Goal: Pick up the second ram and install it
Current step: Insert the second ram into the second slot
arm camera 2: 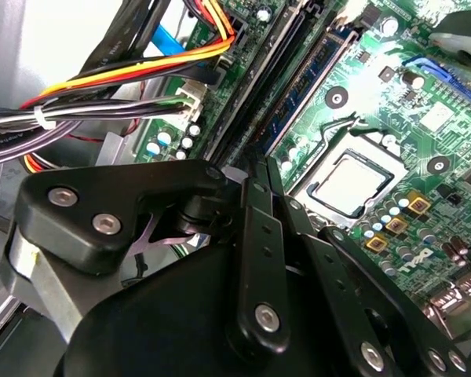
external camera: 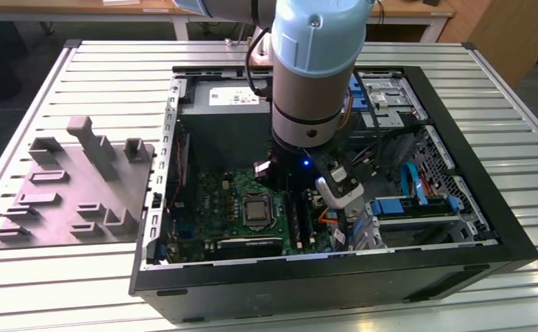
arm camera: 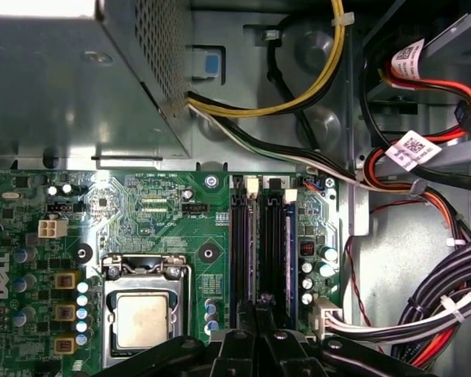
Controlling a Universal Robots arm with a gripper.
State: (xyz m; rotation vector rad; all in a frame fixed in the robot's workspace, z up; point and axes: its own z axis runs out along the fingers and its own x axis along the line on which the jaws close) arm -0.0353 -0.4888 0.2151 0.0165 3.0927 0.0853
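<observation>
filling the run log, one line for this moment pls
gripper over the ram slots | motherboard in open pc case | fingers: closed

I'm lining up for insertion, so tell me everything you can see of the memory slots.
The memory slots are long, narrow black plastic channels. They lie parallel and close together on the green motherboard, beside the processor socket, with pale latches at their far ends. The claw hangs over their near ends. In the second wrist view, the slot nearest the socket appears to hold a dark memory stick.
</observation>
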